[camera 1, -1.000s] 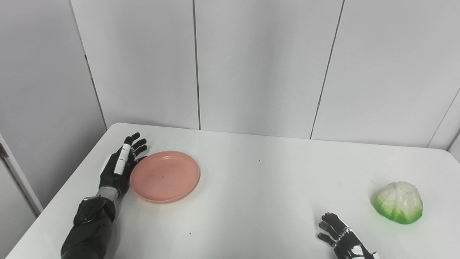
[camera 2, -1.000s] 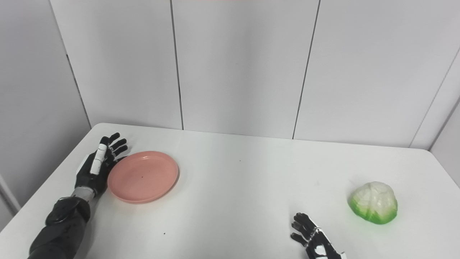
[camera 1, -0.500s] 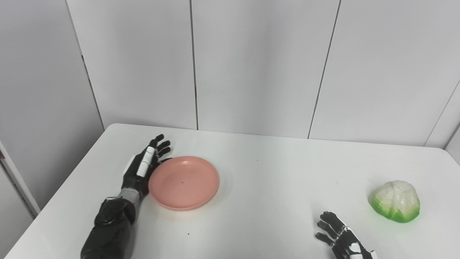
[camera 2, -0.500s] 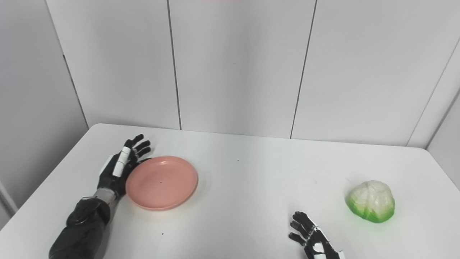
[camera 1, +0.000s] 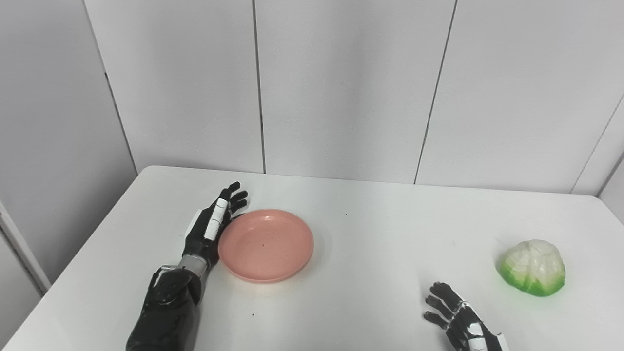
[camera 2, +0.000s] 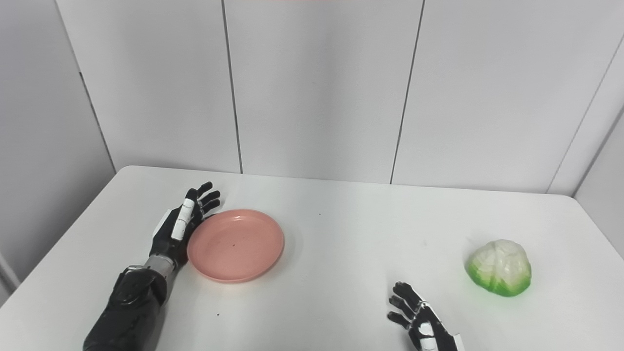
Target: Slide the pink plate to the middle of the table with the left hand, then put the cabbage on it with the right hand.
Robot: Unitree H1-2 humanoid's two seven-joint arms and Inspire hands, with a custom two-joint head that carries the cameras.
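A white table before me carries a pink plate left of centre and a cabbage near its right edge.

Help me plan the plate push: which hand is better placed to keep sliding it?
Left. The left hand is open, edge-on against the plate's left rim, which sits left of centre. The right hand waits near the cabbage.
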